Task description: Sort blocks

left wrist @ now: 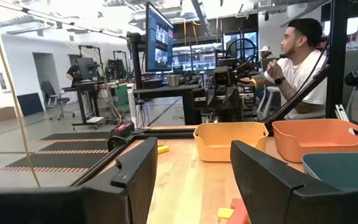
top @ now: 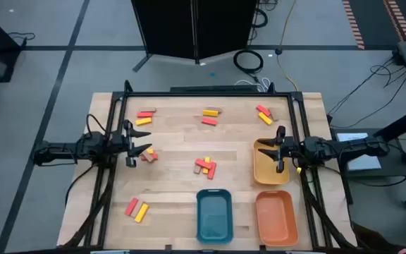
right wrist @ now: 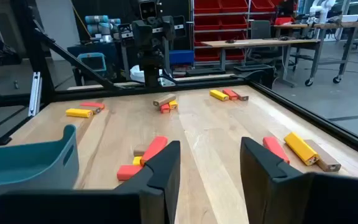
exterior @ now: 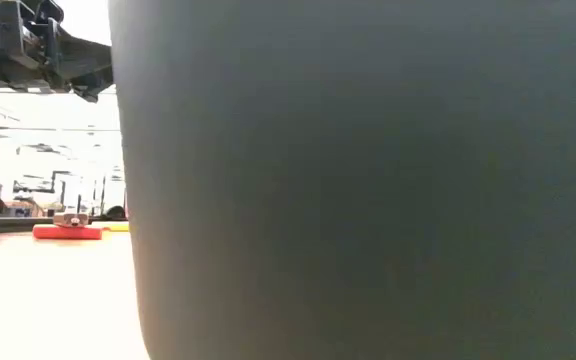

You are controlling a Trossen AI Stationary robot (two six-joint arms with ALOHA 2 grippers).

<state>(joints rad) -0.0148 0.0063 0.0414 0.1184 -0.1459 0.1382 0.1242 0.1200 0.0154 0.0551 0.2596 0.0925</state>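
Six small clusters of blocks (top: 206, 166) are lying scattered over the table (top: 175, 141) as we are looking straight down: from the table's middle they are sitting at about ten, twelve and one o'clock, at nine o'clock beside the left gripper (top: 131, 149), at the centre, and at seven o'clock, while the blue tray (top: 213, 215), orange tray (top: 275, 217) and yellow tray (top: 270, 168) are lining up from six to three o'clock, all looking empty. Our right gripper (top: 280, 152) is hovering over the yellow tray's edge. In the low view we are seeing little beyond a dark mass, a gripper at top left, and a red, a brown and a yellow block. Through the left wrist camera our fingers (left wrist: 135, 180) are standing spread with nothing between them. Through the right wrist camera the fingers (right wrist: 166, 165) are likewise parted and empty. We are judging these bars light, stiff and smooth, best pinched across the narrow middle.
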